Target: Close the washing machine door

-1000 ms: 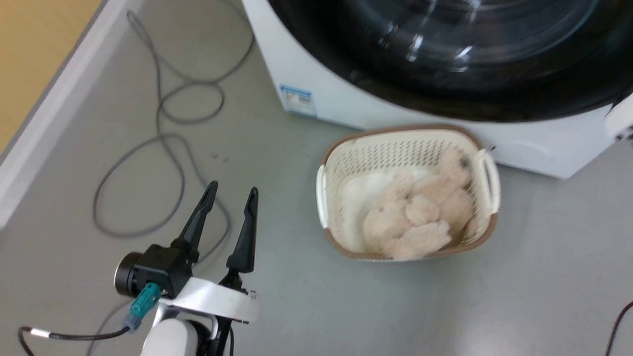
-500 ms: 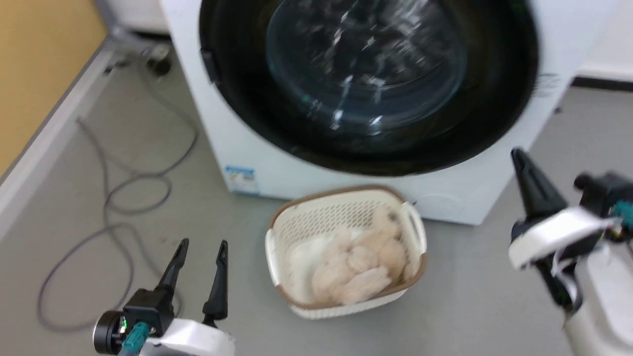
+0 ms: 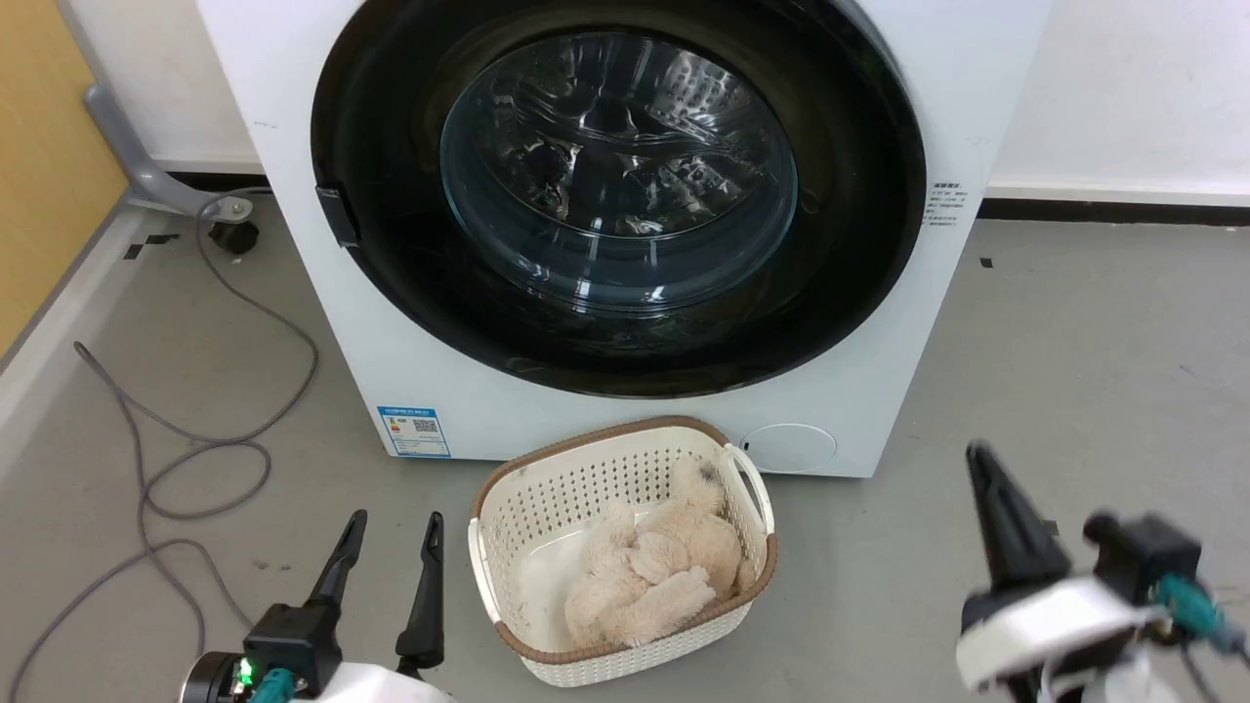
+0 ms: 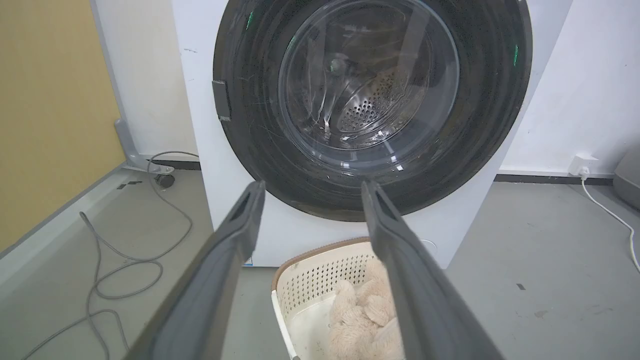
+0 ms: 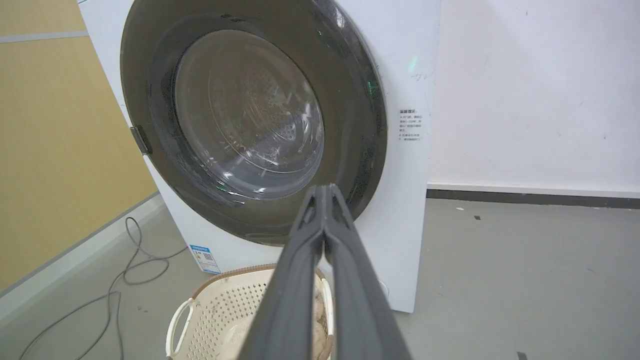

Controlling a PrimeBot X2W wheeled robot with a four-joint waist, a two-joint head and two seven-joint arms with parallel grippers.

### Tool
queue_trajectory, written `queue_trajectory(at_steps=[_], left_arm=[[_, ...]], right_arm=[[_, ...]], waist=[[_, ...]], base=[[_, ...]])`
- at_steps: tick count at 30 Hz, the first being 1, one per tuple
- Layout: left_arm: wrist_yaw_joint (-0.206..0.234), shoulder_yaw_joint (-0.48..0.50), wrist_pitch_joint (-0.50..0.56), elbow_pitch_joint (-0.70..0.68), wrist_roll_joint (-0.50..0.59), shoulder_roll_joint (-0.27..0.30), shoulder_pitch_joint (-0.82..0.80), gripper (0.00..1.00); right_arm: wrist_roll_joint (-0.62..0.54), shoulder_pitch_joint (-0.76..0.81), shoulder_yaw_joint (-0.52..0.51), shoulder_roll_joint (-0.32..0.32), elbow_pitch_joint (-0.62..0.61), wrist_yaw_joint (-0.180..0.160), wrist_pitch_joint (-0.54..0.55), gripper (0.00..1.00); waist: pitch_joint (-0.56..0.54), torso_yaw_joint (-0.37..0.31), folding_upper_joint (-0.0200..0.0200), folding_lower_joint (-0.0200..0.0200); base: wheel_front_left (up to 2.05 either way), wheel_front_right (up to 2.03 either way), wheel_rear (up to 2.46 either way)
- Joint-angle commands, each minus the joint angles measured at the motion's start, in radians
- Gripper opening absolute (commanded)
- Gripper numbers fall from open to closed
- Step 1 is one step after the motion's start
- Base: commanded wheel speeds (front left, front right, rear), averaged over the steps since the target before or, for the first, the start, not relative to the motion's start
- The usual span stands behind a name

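Note:
The white washing machine stands straight ahead. Its door, a round black disc with a clear glass bowl, lies flat against the machine's front; the same door faces the left wrist view, and the door shows at an angle in the right wrist view. My left gripper hovers low over the floor at the lower left, open and holding nothing, well short of the machine. In its own view the left gripper frames the door's lower rim. My right gripper, blurred, is at the lower right, shut with tips together and holding nothing.
A cream laundry basket holding a beige plush toy stands on the grey floor just before the machine, between my grippers. A grey cable loops over the floor at the left beside a yellow wall. A white wall runs behind.
The head camera has swung up and back, so the whole door now shows. My right gripper has come into view at the lower right. The left gripper stays open.

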Motion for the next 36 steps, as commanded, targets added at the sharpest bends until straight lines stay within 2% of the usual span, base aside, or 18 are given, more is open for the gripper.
queue_trajectory(at_steps=[1,2,3,4,12,27,28,36], left_arm=[[0.004,-0.003,-0.005,-0.002,0.013,0.002,0.013,1.0],[0.004,-0.008,-0.005,-0.002,0.018,0.002,0.014,1.0],[0.005,-0.011,-0.005,-0.003,0.022,0.001,0.015,1.0],[0.006,-0.012,-0.005,-0.004,0.024,0.001,0.016,1.0],[0.013,-0.022,-0.005,-0.016,0.034,-0.001,0.021,1.0],[0.019,-0.02,-0.005,-0.038,0.016,-0.003,0.029,1.0],[0.018,-0.022,0.0,-0.036,0.016,-0.002,0.019,0.0],[0.02,-0.023,0.009,-0.038,0.019,-0.002,0.018,0.0]], right_arm=[[-0.015,0.046,-0.019,0.029,-0.013,-0.001,-0.004,0.0],[-0.019,0.064,-0.035,0.044,-0.025,-0.001,-0.004,0.01],[-0.028,0.08,-0.042,0.055,-0.041,-0.001,-0.004,0.75],[-0.049,0.095,-0.043,0.062,-0.06,-0.001,-0.004,1.0],[-0.097,0.17,-0.082,0.103,-0.146,-0.001,-0.004,1.0],[-0.103,0.186,-0.083,0.111,-0.158,-0.001,-0.004,1.0],[-0.095,0.173,-0.083,0.106,-0.153,0.0,0.0,0.0],[-0.101,0.173,-0.084,0.106,-0.157,0.0,0.009,0.0]], waist=[[-0.003,-0.001,0.0,0.0],[-0.004,-0.001,0.0,0.0],[-0.004,-0.002,0.0,0.0],[-0.004,-0.004,0.0,0.0],[-0.005,-0.006,0.0,0.0],[-0.008,0.0,0.0,0.0],[-0.008,0.0,0.0,0.0],[-0.007,-0.001,0.0,0.0]], base=[[0.0,0.0,0.0],[0.0,0.0,0.0],[0.0,0.0,0.0],[0.0,0.0,0.0],[0.0,0.0,0.0],[0.0,0.0,0.0],[0.0,0.0,0.0],[0.0,0.0,0.0]])
